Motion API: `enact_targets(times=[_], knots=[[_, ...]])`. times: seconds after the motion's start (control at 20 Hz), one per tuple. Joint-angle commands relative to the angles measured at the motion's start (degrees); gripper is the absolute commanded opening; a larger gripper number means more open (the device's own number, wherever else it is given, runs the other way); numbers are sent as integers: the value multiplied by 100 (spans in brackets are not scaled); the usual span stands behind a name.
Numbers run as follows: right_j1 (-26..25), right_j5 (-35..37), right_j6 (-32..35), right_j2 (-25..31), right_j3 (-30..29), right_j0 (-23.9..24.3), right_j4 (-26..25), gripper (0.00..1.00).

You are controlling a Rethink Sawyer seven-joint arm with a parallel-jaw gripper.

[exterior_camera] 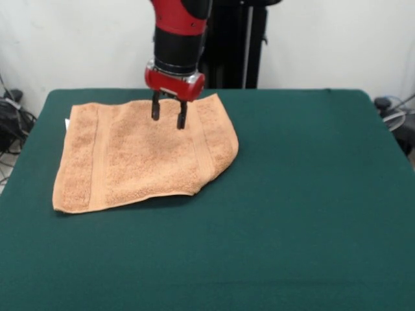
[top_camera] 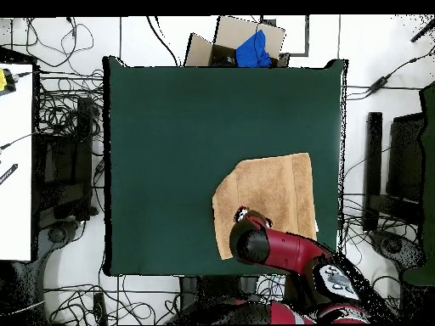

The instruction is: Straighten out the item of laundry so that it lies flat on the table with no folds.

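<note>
Peach-orange terry towel [exterior_camera: 146, 155] lies on the dark green table [exterior_camera: 292, 214], toward the robot's edge and left of centre in the front view, one corner rounded as if tucked under. Sawyer's gripper [exterior_camera: 168, 118] hangs over its far part, fingers parted, holding nothing.

Red-and-black arm reaching straight down, fingers parted.

From the front, the arm [exterior_camera: 178, 32] comes down from the top edge with its wrist held vertical: a red upper section, then a black band, then a red collar just above the gripper [exterior_camera: 168, 113]. The two dark fingers [exterior_camera: 155, 107] point downward with a clear gap between them. From overhead, the arm [top_camera: 289, 250] stretches up from the base at the bottom edge, its rounded wrist end hiding the fingers beneath.
</note>
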State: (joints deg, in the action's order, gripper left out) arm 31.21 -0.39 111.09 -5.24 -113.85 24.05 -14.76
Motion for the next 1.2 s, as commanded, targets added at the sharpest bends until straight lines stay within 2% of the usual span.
enact_targets(times=[0.05, 0.5, 0.55, 0.8, 1.2], knots=[[-282, -164, 1101, 639, -6, -166, 394, 100], [-426, -457, 1207, 563, 11, -305, 505, 100], [-445, -558, 1230, 556, 0, -314, 519, 0], [-506, -867, 1322, 511, -10, -356, 569, 0], [-612, -898, 1243, 556, -13, -369, 665, 0]])
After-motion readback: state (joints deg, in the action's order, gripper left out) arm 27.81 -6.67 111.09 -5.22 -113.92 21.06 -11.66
